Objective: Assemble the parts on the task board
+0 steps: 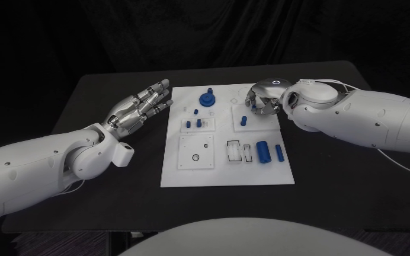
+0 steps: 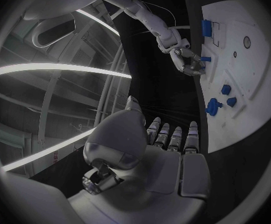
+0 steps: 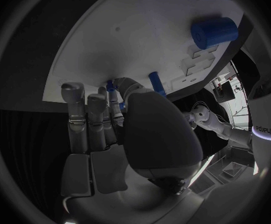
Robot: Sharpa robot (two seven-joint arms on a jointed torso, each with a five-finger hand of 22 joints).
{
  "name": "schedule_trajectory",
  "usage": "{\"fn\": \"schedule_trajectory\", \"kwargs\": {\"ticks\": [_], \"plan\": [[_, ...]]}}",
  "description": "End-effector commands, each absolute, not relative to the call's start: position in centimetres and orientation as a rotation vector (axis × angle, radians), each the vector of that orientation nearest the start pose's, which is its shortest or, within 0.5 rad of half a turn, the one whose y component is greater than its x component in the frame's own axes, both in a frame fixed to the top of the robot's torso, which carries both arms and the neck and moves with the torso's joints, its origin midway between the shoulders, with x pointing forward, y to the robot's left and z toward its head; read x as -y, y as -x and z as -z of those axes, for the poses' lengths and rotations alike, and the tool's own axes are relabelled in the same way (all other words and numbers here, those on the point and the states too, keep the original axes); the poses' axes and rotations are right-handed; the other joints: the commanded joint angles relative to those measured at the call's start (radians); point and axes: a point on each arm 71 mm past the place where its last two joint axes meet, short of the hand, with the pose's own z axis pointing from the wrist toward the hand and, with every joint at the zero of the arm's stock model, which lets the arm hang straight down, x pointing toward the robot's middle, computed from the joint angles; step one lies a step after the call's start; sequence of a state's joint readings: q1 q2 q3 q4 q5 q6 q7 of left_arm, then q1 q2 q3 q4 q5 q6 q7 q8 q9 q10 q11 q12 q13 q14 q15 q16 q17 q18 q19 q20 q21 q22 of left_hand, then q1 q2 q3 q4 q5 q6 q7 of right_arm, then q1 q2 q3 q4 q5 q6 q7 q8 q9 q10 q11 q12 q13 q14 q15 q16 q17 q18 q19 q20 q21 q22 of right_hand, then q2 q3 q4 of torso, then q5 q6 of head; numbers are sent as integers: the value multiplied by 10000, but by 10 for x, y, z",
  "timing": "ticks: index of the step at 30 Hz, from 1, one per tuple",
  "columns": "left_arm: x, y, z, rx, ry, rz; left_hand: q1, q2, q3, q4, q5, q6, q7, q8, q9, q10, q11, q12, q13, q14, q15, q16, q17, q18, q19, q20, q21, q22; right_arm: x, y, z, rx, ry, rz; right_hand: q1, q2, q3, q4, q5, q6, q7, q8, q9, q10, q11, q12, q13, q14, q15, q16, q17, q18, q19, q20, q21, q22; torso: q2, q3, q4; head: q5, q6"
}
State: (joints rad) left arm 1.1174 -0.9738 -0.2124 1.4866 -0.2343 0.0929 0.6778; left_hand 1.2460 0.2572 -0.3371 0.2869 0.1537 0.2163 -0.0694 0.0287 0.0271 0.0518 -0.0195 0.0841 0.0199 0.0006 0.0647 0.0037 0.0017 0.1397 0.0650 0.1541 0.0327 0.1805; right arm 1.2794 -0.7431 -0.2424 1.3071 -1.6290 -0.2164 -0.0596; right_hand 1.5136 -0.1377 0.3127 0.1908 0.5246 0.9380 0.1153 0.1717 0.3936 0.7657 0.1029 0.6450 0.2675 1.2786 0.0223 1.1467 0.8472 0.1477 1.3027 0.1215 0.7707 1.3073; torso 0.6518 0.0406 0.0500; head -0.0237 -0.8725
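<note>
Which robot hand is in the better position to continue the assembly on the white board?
Probably the right robot hand: it hangs over the task board, fingers near a small blue peg. The left robot hand is open, beside the board.

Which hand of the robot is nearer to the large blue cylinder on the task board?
The right hand. It hovers over the board's far right part, beyond the large blue cylinder. The left hand hangs off the task board, past its left edge.

Backdrop: black curtain [image 1: 205, 13] hanging in folds behind the counter's far edge.
Counter: black counter [image 1: 333, 185], matte.
</note>
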Motion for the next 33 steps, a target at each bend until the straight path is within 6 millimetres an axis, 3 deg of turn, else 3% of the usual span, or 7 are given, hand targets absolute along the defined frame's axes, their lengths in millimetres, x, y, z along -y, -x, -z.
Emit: {"fn": "schedule_trajectory", "kwargs": {"ticks": [1,5,7,11,21,26,33], "plan": [[-263,-430,247,-14823,7779,18864,105,-18,62,-1,41,-10,86,-3,17,-34,33,-14,3,-6,97,-37,-17,191,-8,78,46,-15,219,-506,241,-18409,4762,-3695,-134,21,-21,-112,-119,118,-37,129,148,83,-26,108,42,-5,-31,49,-20,-110,-60,-15,63,841,1,-1,1,-4,-2],[-263,-431,247,-14835,7783,18882,48,6,53,48,-51,7,123,-1,19,-38,29,-17,2,-6,116,-37,-17,194,-4,99,49,-19,220,-506,241,-18386,4743,-3688,-293,85,-122,-220,-368,157,-100,330,564,91,-58,212,140,2,-53,50,-49,-113,-72,-32,90,835,1,-1,1,6,-2],[-263,-431,247,-14834,7784,18891,-150,43,-11,55,-495,5,138,-3,18,-42,49,-21,2,-6,140,-37,-17,203,1,131,54,-43,220,-506,241,-18386,4733,-3677,-340,137,-159,-289,-443,180,-139,477,843,82,-66,260,191,8,-66,56,-54,-116,-76,-32,93,831,1,0,1,12,-2],[-263,-431,248,-14841,7789,18893,-244,98,-19,59,-586,6,144,-3,18,-35,56,-11,4,-1,152,-35,-15,207,11,146,60,-39,222,-506,241,-18399,4709,-3640,-409,252,-232,-558,-317,26,-175,1197,1841,86,-133,484,395,9,-118,59,-86,-114,-80,-81,120,834,1,0,1,18,-2],[-263,-431,248,-14875,7807,18883,-285,153,-5,47,-457,14,168,-2,20,-32,54,-6,5,23,173,-23,-4,211,26,167,70,-30,223,-506,241,-18436,4681,-3585,-395,294,-98,-778,19,-250,-137,1618,2391,127,-219,733,602,-8,-188,35,-144,-101,-101,-144,117,833,1,0,1,22,-2],[-263,-431,249,-14901,7815,18883,-286,158,-3,46,-437,22,174,-1,21,-31,51,-5,5,27,178,-21,-3,211,33,172,74,-19,223,-506,241,-18367,4693,-3651,-293,352,87,-1031,146,-389,-47,1876,2712,422,-398,1074,834,8,-327,27,-152,-101,-96,-264,224,853,1,0,1,24,-2],[-262,-431,249,-14934,7831,18866,-286,171,5,43,-390,38,212,2,23,-30,34,-2,6,33,193,-19,-1,210,42,185,79,-14,222,-506,238,-17955,4690,-3926,-259,365,141,-1098,128,-428,-18,1944,2793,423,-427,1122,886,3,-356,10,-174,-107,-95,-297,265,860,1,0,1,41,-2]]}}
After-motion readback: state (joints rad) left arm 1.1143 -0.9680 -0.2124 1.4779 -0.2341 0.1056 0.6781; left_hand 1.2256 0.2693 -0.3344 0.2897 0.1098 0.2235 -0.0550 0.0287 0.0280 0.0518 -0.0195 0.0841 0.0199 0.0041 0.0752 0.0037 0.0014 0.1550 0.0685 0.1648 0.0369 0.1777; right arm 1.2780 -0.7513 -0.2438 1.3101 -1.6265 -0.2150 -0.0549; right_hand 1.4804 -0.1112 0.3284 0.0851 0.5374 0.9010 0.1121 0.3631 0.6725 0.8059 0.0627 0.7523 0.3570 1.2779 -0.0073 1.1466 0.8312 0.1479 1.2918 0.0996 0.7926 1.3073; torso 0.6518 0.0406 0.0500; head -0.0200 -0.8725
